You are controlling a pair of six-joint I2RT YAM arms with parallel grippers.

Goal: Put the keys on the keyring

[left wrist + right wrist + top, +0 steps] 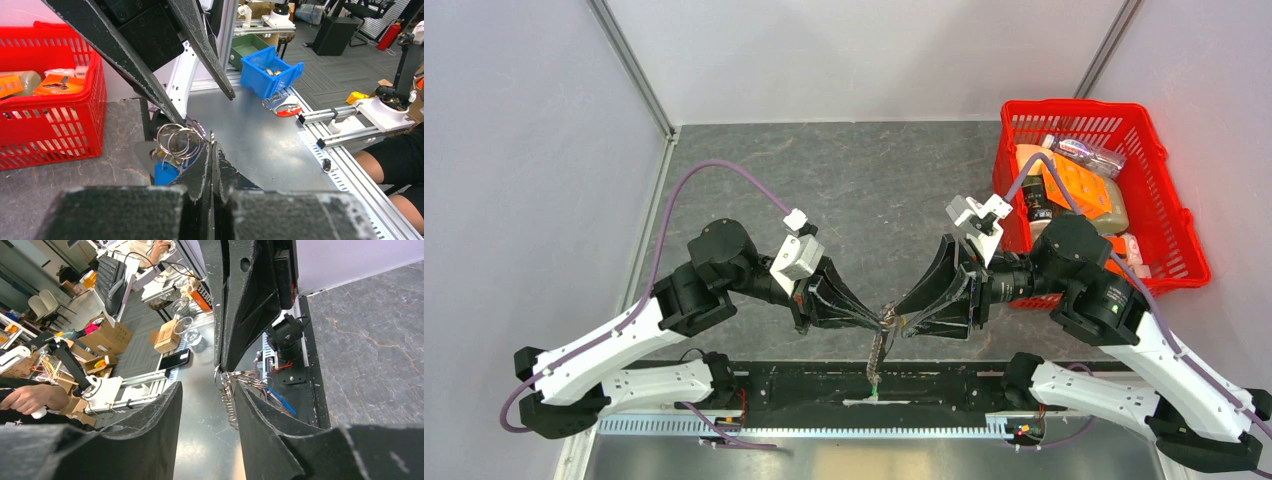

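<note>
Above the table's near edge, the left gripper pinches shut on the keyring, a blue-capped key hanging just below, while the right gripper's 2 jaws stand apart around its chain, where a snag could tug the ring loose.

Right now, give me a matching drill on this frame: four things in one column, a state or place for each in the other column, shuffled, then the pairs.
Things:
1. left end effector
2. right end effector
3. green tag
4. red basket

States or places:
A. far right corner of the table
B. jaws shut
C. at the end of the chain
D. jaws apart

Pairs: 1-B, 2-D, 3-C, 4-A
</note>
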